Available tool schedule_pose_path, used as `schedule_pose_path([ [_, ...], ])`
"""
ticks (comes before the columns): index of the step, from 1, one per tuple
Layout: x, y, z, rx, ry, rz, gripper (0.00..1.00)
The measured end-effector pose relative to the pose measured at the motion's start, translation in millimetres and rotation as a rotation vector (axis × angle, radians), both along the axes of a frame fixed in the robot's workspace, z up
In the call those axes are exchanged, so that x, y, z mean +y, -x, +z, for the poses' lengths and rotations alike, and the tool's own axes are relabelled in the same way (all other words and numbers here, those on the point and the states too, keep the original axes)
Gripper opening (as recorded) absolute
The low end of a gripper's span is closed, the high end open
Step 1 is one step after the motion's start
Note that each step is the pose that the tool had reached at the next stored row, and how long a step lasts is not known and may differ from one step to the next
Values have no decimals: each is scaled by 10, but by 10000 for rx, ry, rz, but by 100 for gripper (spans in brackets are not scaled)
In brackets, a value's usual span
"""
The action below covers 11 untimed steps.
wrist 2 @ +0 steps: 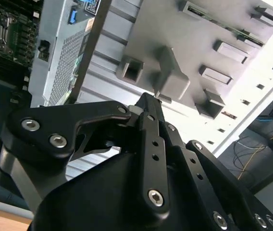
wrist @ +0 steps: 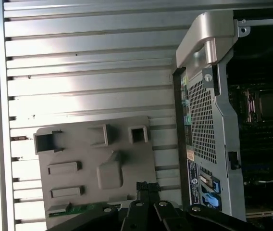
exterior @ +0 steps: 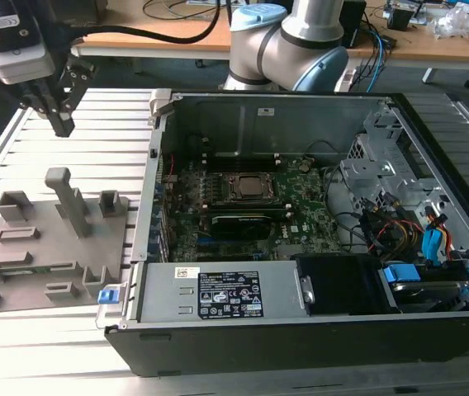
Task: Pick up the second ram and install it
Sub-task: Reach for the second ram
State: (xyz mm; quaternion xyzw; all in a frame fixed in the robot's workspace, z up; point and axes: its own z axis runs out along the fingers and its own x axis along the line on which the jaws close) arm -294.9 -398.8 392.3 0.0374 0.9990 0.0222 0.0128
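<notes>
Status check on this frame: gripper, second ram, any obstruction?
Gripper shut, empty, above fixture plate. Second ram lying in plate's edge slot, untouched. Tall post upright on plate nearby.

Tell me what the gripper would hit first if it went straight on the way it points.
Most likely the grey fixture plate: in the second wrist view the gripper lines up with its tall upright post. Depth is unclear, so it could land on the slatted table instead.

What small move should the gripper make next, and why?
Probably shift across and open above the second ram. The gripper hangs shut and empty over the grey fixture plate, and the green stick lies in a slot at the plate's edge, untouched.
</notes>
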Motion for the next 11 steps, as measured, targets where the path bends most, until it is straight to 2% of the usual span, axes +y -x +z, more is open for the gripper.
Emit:
schedule_pose_path([
  [11, 0, 324, -3, 0, 1, -1, 11],
])
